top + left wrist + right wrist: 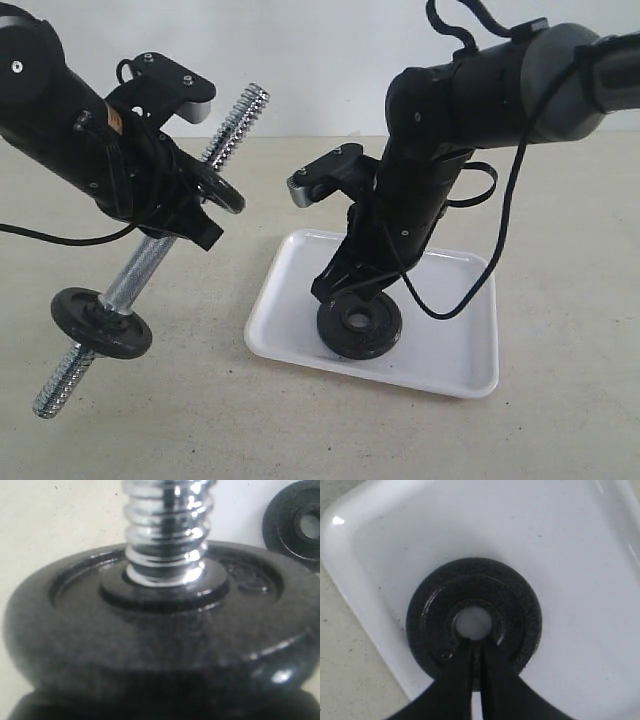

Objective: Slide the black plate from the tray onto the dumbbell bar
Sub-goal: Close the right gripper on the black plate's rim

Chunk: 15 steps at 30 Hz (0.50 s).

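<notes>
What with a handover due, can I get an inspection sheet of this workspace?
Surface: beige table, matte.
Job's things: black plate flat in the white tray; dumbbell bar held tilted in the air, two discs on it.
Clutter: nothing seen.
Grippers: left gripper shut on the bar; right gripper with fingers shut, tips at the plate's centre hole.
Cables: black cable loops from the right arm over the tray.
Surroundings: plain pale wall.
</notes>
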### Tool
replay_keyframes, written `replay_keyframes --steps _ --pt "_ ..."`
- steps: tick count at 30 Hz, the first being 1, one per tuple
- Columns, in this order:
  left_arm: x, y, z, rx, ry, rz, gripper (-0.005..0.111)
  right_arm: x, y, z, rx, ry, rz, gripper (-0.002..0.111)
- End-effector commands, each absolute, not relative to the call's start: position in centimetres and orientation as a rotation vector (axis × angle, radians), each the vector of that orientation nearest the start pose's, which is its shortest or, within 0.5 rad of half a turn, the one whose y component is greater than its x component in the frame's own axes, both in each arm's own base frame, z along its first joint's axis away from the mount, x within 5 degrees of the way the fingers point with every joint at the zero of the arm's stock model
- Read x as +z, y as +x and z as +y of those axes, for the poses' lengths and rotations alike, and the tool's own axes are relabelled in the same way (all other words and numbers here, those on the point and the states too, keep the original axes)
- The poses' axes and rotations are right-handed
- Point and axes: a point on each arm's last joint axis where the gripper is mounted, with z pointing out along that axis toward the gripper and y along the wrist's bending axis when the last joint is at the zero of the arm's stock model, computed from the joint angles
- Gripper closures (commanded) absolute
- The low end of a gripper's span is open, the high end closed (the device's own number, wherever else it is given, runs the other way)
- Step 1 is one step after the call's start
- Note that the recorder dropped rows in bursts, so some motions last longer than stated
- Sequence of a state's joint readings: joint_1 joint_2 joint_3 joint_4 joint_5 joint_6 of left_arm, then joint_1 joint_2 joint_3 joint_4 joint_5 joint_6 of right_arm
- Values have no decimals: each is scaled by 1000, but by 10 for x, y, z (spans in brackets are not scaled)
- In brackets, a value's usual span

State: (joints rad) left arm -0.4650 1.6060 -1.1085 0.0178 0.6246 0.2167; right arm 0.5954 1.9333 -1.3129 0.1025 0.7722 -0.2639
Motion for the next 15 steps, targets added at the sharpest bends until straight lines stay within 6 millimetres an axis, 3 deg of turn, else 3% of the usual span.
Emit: replay_keyframes --steps 1,8,11,13,14,15 --pt "282 301 -149 -73 837 2272 102 171 322 219 115 -1045 2702 109" --pt "283 297 -147 -71 840 2294 102 166 322 220 121 -1039 2727 108" --pt "285 296 -147 -72 838 2289 102 166 321 219 120 -1040 2732 100" --pt "285 296 -147 -72 838 2289 102 166 321 219 118 -1043 2738 77" --pt "285 296 -147 -72 838 2289 102 166 321 219 118 -1043 2739 53" --pt "285 296 -147 -72 838 2289 102 166 321 220 132 -1032 2738 38"
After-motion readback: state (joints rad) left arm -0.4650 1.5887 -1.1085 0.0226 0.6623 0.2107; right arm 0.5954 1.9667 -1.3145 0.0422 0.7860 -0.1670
